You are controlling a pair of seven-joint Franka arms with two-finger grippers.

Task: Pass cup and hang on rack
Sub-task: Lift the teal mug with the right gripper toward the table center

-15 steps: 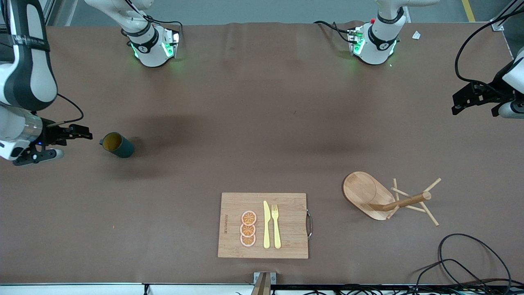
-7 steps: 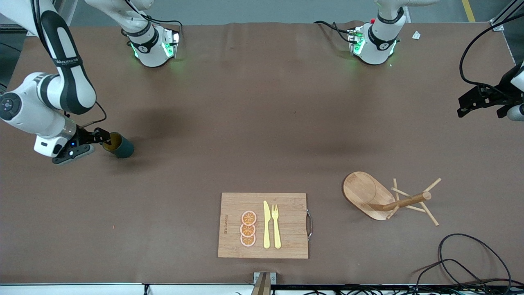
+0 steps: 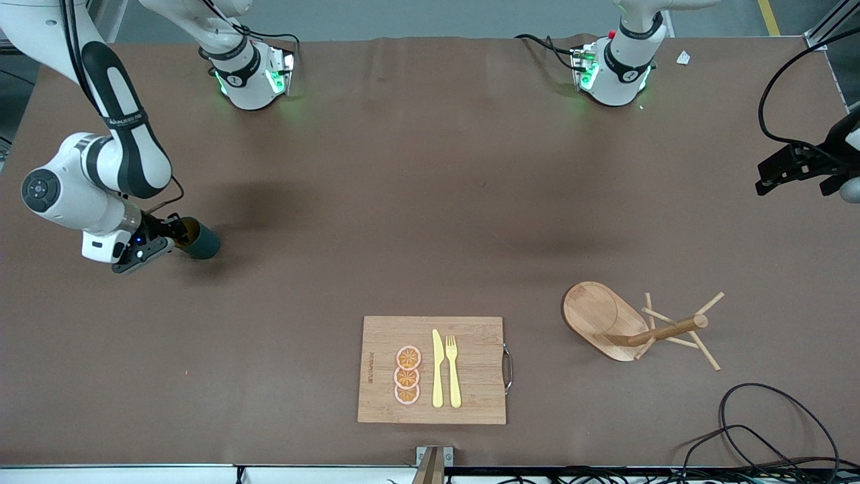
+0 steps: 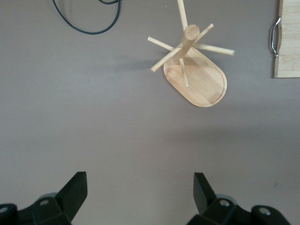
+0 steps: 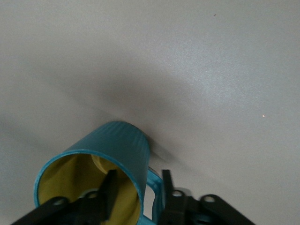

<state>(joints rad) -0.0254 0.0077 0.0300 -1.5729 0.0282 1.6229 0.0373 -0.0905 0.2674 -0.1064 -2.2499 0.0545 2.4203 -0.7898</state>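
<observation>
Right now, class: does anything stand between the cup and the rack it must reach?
Nothing visible does. The right gripper is at the cup, one finger inside its rim. The brown table between cup and rack is bare; the cutting board lies nearer the front camera. The left gripper waits open.

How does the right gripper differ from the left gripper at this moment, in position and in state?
The right gripper is down at the cup, one finger inside the rim and one outside by the handle; the left gripper touches nothing. The right gripper's jaws stand narrow around the cup's wall; the left gripper's stand wide open. The right works at its own end of the table; the left waits above bare table, looking toward the rack. Both have black fingers.
</observation>
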